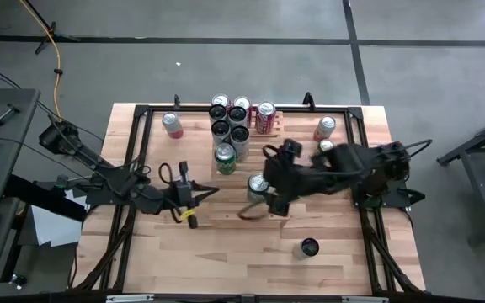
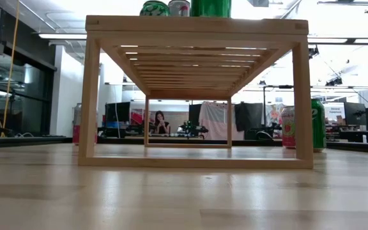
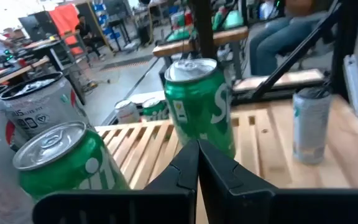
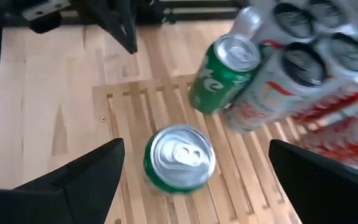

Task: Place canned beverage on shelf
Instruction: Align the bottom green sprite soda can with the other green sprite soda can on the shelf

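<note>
Two arms are working over the butcher-block table [image 1: 167,261]. Right of centre in the high view, the right gripper [image 1: 263,198] is hanging with its fingers spread wide above a green can [image 1: 257,187] without closing on it. In the right wrist view that green can [image 4: 179,158] is standing upright on the slats of the shelf [image 4: 253,186], between the two dark fingers [image 4: 86,171] and clear of both. Just left of centre in the high view, the left gripper [image 1: 194,195] is sitting with its fingers pressed fully together, gripping nothing; in its own wrist view the closed fingertips [image 3: 197,165] are pointing at the same upright green can [image 3: 199,102] on the shelf.

The shelf [image 1: 230,204] is lying in the middle of the table in the high view, with a cluster of cans [image 1: 230,126] crowding its upper end and a green one [image 1: 225,157] just below them. Cans are standing on the bare table: one pink at upper left [image 1: 172,125], two at upper right [image 1: 325,127], and one dark-topped at lower right [image 1: 309,247].

In the low view the shelf [image 2: 197,25] is filling the frame, with can bottoms showing along its top edge, and a person [image 2: 159,122] is sitting in the room far behind.
</note>
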### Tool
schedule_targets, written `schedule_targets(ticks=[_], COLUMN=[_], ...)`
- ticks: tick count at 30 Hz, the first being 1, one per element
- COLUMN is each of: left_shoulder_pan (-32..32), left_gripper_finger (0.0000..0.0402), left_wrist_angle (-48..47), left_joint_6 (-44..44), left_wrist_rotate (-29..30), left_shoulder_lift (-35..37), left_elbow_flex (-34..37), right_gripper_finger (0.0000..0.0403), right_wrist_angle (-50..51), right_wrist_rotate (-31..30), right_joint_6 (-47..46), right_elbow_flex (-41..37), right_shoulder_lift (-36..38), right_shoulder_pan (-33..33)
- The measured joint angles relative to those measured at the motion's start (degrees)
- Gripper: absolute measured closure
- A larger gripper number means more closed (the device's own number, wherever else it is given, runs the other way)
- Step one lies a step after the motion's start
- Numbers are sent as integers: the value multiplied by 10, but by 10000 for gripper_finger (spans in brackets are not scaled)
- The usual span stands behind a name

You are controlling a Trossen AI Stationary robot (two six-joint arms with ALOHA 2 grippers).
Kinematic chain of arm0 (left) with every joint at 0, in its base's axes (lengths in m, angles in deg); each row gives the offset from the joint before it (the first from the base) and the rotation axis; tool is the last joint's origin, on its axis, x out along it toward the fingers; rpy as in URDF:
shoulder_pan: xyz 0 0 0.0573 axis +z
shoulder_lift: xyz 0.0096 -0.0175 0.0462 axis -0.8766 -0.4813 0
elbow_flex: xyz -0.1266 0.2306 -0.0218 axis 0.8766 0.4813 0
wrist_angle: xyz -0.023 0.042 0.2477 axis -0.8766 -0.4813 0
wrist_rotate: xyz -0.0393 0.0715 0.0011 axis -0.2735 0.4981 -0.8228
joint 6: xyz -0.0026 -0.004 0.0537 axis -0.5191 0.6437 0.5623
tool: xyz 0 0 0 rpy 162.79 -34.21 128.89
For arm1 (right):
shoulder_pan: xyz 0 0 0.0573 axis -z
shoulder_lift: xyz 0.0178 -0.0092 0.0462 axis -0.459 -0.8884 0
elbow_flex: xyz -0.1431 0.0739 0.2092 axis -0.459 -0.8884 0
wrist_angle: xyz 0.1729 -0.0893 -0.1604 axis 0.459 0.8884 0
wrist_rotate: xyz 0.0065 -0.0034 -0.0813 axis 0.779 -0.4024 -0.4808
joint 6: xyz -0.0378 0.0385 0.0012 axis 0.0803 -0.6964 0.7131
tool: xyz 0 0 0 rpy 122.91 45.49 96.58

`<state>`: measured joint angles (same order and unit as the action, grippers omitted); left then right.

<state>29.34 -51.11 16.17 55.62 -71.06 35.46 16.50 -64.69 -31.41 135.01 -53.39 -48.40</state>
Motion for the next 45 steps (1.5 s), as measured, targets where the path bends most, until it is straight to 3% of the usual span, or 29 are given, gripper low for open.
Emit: schedule_targets(ticks=[5,11,17,24,29,36,45], left_shoulder_pan=[-4,-5,-5,-5,-5,-5,-4], left_gripper_finger=[401,401,401,401,401,401,401], left_wrist_angle=[39,77,97,96,97,97,92], left_joint_6=[0,-1,-1,-5,0,0,0], left_wrist_rotate=[-6,-50,-86,-96,-96,-96,-96], left_shoulder_lift=[53,119,161,168,168,168,167], left_elbow_flex=[44,91,123,126,125,125,125], right_gripper_finger=[18,18,18,18,18,18,18], right_wrist_angle=[56,80,80,58,-110,-453,-695], right_wrist_rotate=[-82,-130,-149,-145,-157,-165,-188], right_joint_6=[-79,-128,-191,-315,-329,-182,-55], right_elbow_flex=[0,-33,-170,-359,-518,-720,-810], right_shoulder_lift=[18,15,38,147,248,313,309], right_shoulder_pan=[-54,-106,-122,-124,-131,-110,-75])
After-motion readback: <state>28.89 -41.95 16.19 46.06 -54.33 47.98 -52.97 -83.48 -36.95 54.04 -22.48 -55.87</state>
